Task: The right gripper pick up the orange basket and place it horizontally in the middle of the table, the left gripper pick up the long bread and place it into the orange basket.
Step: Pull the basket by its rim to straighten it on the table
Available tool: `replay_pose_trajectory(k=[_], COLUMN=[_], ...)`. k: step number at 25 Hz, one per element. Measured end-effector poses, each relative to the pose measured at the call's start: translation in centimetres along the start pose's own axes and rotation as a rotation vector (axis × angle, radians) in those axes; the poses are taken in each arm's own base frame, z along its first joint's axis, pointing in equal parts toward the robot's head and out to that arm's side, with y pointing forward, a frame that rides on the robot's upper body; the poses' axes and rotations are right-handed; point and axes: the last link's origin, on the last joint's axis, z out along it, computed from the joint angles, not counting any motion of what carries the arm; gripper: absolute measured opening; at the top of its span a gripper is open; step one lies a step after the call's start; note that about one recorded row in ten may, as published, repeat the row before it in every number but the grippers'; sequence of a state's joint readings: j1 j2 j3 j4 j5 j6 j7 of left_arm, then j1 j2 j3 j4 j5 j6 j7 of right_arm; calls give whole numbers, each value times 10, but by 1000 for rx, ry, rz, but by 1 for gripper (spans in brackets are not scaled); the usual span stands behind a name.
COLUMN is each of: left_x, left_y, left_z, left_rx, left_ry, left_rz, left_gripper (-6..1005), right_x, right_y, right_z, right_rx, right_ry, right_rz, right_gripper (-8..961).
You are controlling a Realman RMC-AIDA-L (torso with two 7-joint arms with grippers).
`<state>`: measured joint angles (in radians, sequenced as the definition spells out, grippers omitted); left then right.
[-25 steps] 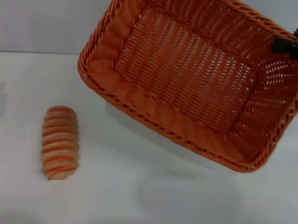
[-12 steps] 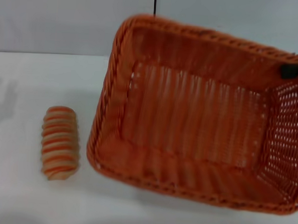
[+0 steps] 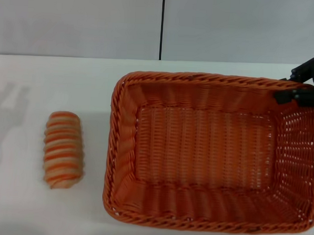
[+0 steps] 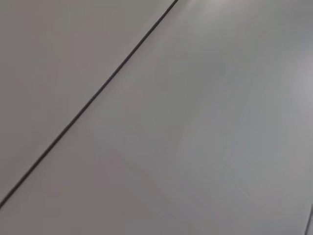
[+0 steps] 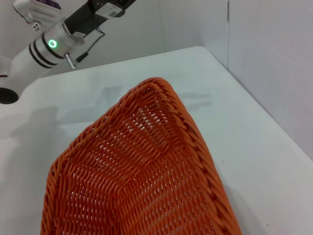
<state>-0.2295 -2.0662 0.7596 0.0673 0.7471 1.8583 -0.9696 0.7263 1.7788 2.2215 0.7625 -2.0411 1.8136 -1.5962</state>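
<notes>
The white surface carries both task things, backed by a grey wall. The orange basket sits level across its middle and right, open side up, long axis running left to right. Our right pincer is clamped on the braided rim at the basket's far right corner. We judge the basket not yet placed, with a shift left towards the middle still due before the letting go.

The long bread lies just beside the basket's left wall, apart from it, its long axis running away from us, crosswise to the basket's. It lies on our left side, so the left arm is the nearer. The right wrist view shows the left pincer raised above the far side; we cannot tell how its fingers stand.
</notes>
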Motion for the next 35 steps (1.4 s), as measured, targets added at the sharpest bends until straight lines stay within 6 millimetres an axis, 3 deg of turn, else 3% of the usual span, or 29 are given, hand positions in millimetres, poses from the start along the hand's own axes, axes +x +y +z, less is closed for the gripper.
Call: replay_pose_trajectory(k=[5, 11, 16, 28, 32, 35], left_x=[-3, -6, -7, -5, -5, -5], left_y=[3, 5, 7, 7, 7, 7], left_z=[-1, -2, -3, -7, -6, -5], left_rx=[-15, -19, -26, -21, -22, -24], left_ry=[-12, -24, -28, -27, -27, -27], left_rz=[-11, -25, -30, -28, -28, -29], left_gripper=[443, 441, 443, 442, 443, 443], right_x=[-1, 4, 6, 8, 7, 6], right_y=[0, -3, -3, -6, -8, -8], right_z=[11, 45, 59, 62, 61, 61], right_rx=[-10, -9, -8, 25, 36, 42], right_ry=[-11, 2, 2, -1, -7, -9], right_rz=[-34, -52, -57, -50, -55, -60], right_gripper=[167, 167, 167, 163, 220, 315])
